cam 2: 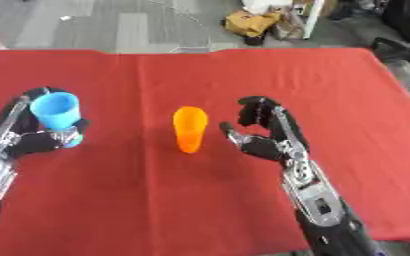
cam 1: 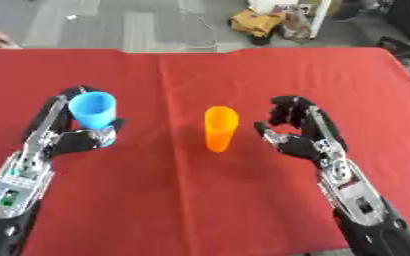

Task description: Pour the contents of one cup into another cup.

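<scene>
My left hand [cam 1: 73, 135] grips the blue cup [cam 1: 93, 110]. My right hand [cam 1: 298, 131], fingers half curled and holding nothing, waits beside the orange cup [cam 1: 220, 128]. Next I must grasp the orange cup with my right hand.

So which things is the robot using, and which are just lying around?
For the job:
- blue cup, held in the left hand
- orange cup, standing on the red tablecloth
- right hand, beside the orange cup, not touching it

Just lying about:
- cluttered stuff on the floor behind the table
</scene>
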Tool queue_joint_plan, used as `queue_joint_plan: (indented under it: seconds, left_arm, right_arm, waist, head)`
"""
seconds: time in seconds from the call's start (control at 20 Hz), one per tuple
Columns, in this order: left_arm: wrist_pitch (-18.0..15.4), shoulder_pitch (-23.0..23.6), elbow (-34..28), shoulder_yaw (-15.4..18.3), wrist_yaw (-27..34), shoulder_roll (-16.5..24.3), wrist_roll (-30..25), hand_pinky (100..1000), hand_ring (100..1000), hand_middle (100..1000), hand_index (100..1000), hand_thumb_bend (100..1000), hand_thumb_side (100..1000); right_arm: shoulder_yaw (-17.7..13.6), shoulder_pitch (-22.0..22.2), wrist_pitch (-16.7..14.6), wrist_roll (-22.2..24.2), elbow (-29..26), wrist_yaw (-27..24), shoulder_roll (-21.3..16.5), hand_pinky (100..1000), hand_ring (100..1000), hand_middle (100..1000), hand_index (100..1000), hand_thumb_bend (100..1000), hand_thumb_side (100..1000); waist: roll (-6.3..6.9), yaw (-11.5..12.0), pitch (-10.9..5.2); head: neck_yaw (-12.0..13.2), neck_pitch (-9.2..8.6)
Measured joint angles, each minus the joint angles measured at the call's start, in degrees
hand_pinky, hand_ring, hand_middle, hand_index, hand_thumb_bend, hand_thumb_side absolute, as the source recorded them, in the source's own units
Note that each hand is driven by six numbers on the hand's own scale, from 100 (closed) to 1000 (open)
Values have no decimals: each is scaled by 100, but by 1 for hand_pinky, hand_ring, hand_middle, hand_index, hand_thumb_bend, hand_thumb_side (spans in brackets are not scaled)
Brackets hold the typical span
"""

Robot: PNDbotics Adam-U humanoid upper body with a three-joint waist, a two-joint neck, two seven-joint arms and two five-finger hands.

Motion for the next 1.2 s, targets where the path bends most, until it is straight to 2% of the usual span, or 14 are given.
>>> queue_joint_plan:
  seconds: [0.35, 0.8, 1.2]
  left_arm:
    - [112, 153, -398, -46, 96, 10, -90, 450, 445, 498, 636, 498, 100]
    - [157, 260, -566, -75, 180, -39, -137, 481, 447, 500, 636, 505, 100]
    - [171, 284, -596, -78, 203, -54, -169, 489, 448, 500, 636, 509, 100]
  right_arm:
    - [107, -107, -148, 269, 321, 73, -75, 634, 610, 583, 739, 572, 100]
    - [216, -280, -317, 475, 610, 185, -77, 736, 767, 758, 807, 587, 100]
    - [301, -374, -386, 558, 770, 289, -76, 757, 770, 756, 817, 590, 100]
  waist:
    - [64, 65, -11]
    - [156, 122, -14]
    - [187, 188, -16]
  head:
    - [-32, -24]
    - [-75, -54]
    - [-100, -71]
